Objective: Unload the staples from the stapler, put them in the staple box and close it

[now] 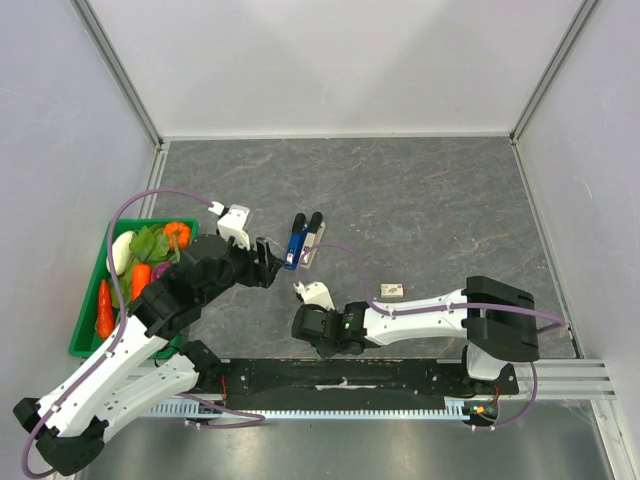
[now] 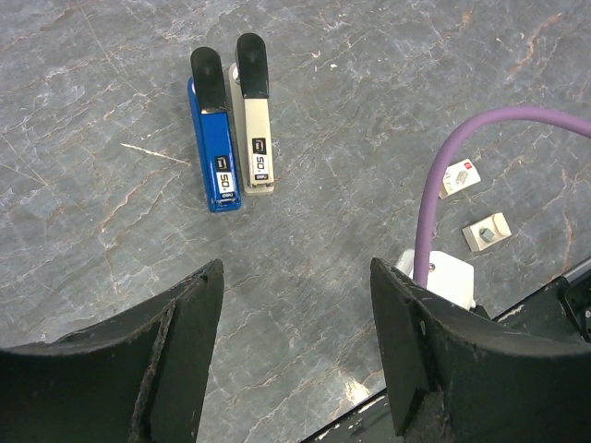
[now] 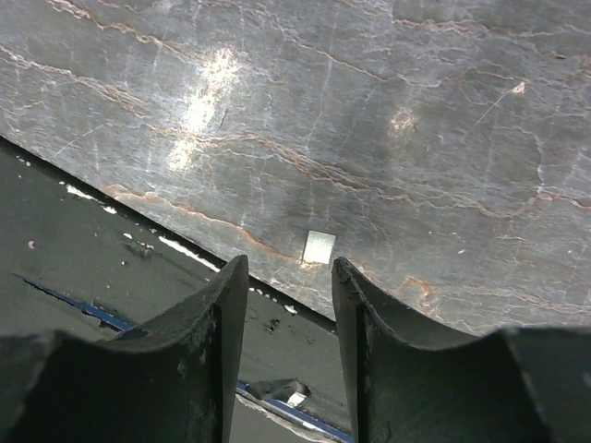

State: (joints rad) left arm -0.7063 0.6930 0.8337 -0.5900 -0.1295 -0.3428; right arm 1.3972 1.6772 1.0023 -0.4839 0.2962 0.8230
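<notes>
Grey stapler (image 2: pixel 256 129) lies flat on tabletop (image 2: pixel 388 111), right beside blue stapler (image 2: pixel 212 138), black caps pointing same way. Left end effector (image 2: pixel 295 277) hovers near the pair, jaws wide apart, empty. Right end effector (image 3: pixel 288 277) sits low over tabletop's near edge, jaws parted, nothing btwn them
</notes>
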